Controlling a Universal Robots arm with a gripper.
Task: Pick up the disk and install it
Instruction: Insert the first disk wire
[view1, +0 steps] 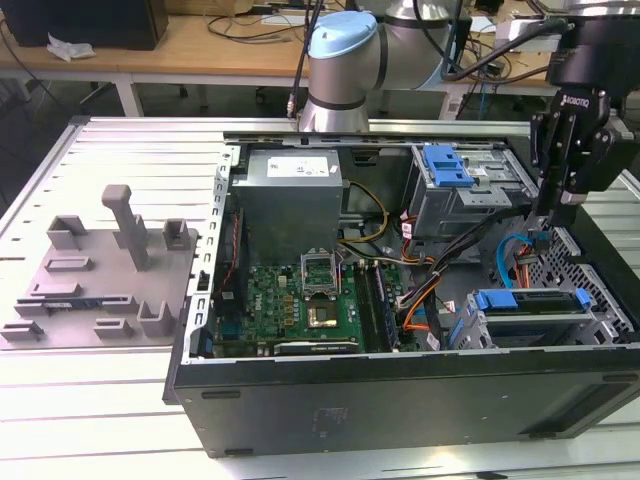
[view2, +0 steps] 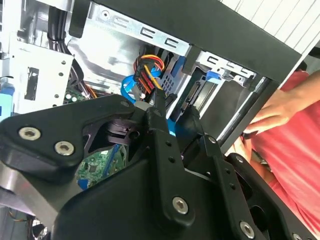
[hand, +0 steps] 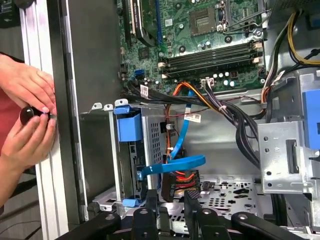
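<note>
Gripper (view1: 543, 230), fingers slightly spread and pinching a black cable connector, is hovering at the exterior view's upper right. Below it, the disk (view1: 530, 302) is sitting in its cage (view1: 603, 322) at lower right. Any descent is probably risking a snag on the blue cable (hand: 175, 162) looping just beside.

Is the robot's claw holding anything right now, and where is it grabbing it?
A black cable connector is held. The gripper is closed on it at the computer case, its fingers on either side of the connector, near the blue cable.
</note>
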